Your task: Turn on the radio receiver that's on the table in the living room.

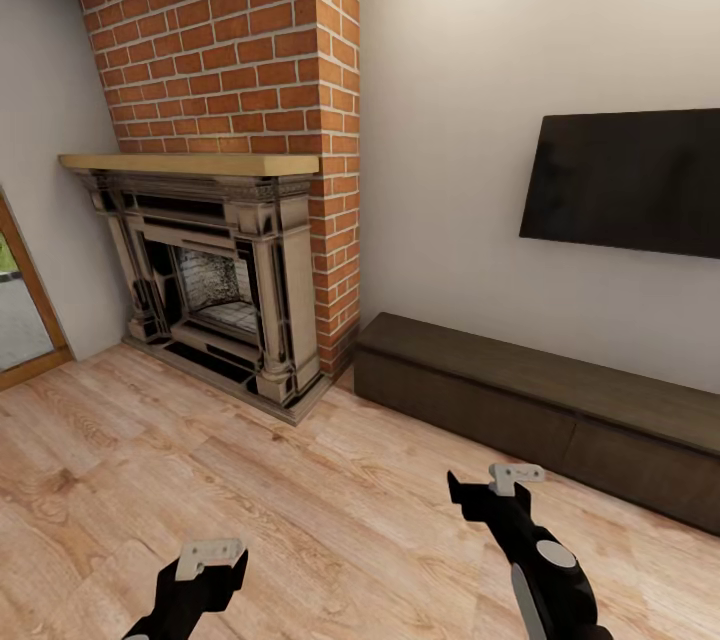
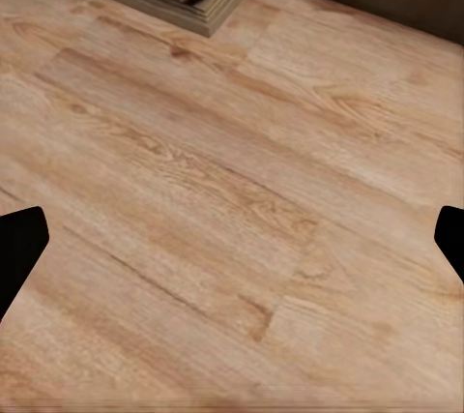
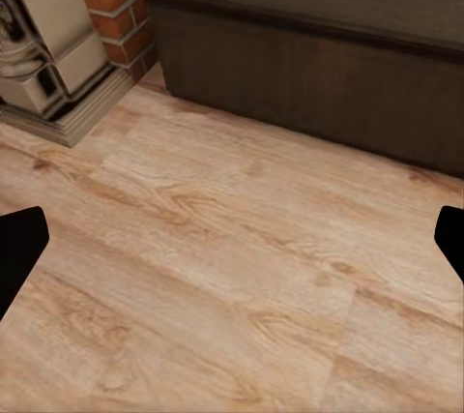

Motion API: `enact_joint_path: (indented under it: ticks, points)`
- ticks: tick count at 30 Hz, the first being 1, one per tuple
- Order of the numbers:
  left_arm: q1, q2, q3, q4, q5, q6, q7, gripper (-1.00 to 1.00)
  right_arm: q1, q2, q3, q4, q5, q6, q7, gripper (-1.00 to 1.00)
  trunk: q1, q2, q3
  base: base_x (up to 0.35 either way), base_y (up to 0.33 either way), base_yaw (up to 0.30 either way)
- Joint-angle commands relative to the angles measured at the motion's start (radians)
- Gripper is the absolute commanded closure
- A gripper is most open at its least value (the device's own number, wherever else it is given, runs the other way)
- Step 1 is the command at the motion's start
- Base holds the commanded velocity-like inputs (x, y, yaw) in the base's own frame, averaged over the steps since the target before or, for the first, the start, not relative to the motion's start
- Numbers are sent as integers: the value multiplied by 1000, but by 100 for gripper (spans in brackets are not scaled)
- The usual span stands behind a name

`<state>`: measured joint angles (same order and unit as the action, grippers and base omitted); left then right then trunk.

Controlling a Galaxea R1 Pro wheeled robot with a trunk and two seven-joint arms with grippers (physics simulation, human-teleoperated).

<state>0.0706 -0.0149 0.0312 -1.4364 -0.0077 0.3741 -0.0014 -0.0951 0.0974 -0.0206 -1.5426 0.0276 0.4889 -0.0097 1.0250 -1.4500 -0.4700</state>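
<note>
The radio receiver and the grey coffee table are out of view. I face a corner of the living room with a light wood-plank floor. My left gripper hangs low over the floor, open, with nothing between its dark fingertips. My right gripper is held a little higher and further right, also open and empty, its fingertips spread wide over bare planks.
A brick chimney with an ornate fireplace and wooden mantel stands ahead on the left. A long dark-brown low cabinet runs along the white wall under a wall-mounted TV. A glass door is at the far left.
</note>
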Motion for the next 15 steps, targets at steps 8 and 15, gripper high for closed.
enact_joint_path:
  ticks: [8,15]
  points:
    - [0,-2,1,-14,-3,-4,3,-100,2,-2,40,47,113,-42,1,-100,0,0,0,0,0,0]
    - [-48,-24,0,-103,-5,-5,5,-100,3,-2,36,99,126,-146,-6,-100,0,0,0,0,0,0]
